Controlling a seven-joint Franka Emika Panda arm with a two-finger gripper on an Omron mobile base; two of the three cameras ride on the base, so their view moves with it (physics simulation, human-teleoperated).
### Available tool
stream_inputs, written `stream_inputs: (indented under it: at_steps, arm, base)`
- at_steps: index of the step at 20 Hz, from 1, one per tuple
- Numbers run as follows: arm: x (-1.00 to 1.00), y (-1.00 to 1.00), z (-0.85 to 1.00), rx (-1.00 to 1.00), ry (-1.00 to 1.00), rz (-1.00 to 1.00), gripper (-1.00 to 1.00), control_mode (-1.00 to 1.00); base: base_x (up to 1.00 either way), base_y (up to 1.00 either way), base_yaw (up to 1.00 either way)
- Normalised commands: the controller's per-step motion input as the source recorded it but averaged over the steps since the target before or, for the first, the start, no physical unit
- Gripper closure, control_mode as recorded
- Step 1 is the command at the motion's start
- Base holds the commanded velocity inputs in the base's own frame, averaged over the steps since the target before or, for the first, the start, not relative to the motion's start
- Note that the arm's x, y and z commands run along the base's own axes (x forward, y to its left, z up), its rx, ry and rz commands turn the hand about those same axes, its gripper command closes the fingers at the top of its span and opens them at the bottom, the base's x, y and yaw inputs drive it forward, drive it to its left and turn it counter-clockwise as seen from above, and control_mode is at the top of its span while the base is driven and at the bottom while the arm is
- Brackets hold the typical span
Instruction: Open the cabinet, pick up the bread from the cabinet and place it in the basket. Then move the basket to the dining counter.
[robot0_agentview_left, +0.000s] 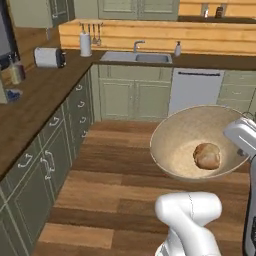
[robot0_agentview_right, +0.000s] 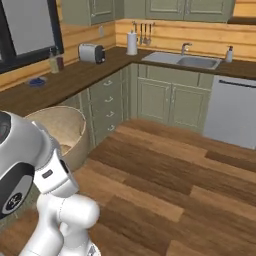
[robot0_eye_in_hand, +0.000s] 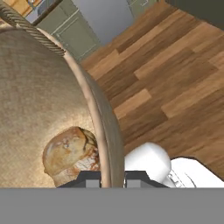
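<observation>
The end effector (robot0_eye_in_hand: 113, 180) pinches the basket (robot0_agentview_left: 177, 142) rim at 6 o'clock in the hand view, carried over the wood floor (robot0_agentview_left: 115, 165); the bread (robot0_agentview_left: 207, 155) lies inside.

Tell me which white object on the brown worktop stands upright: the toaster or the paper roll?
The paper roll, a tall cylinder near the sink; the toaster is low and wide.

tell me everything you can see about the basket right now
The basket is a round, deep bowl in speckled beige-tan with a woven-looking inside and a smooth, lighter rim. It hangs tilted in the air over the wood floor, resting on nothing. The pincer is closed on its rim, one fingertip inside and one outside. The brown bread lies inside, against the lower wall.
</observation>
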Motion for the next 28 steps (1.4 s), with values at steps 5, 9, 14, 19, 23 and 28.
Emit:
stream_inputs:
  at_steps: [5, 9, 14, 19, 23, 28]
  arm:
    - [0.00, 0.00, 0.00, 0.00, 0.00, 0.00, 1.00, 1.00]
    - [0.00, 0.00, 0.00, 0.00, 0.00, 0.00, 1.00, 1.00]
    - [0.00, 0.00, 0.00, 0.00, 0.00, 0.00, 1.00, 1.00]
    - [0.00, 0.00, 0.00, 0.00, 0.00, 0.00, 1.00, 1.00]
    - [0.00, 0.00, 0.00, 0.00, 0.00, 0.00, 1.00, 1.00]
    - [0.00, 0.00, 0.00, 0.00, 0.00, 0.00, 1.00, 1.00]
  base:
    - [0.03, -0.03, -0.80]
    - [0.02, -0.02, -0.80]
    - [0.08, -0.06, -0.78]
    - [0.32, 0.26, -0.72]
    - [0.73, 0.55, -0.65]
    - [0.88, 0.69, -0.60]
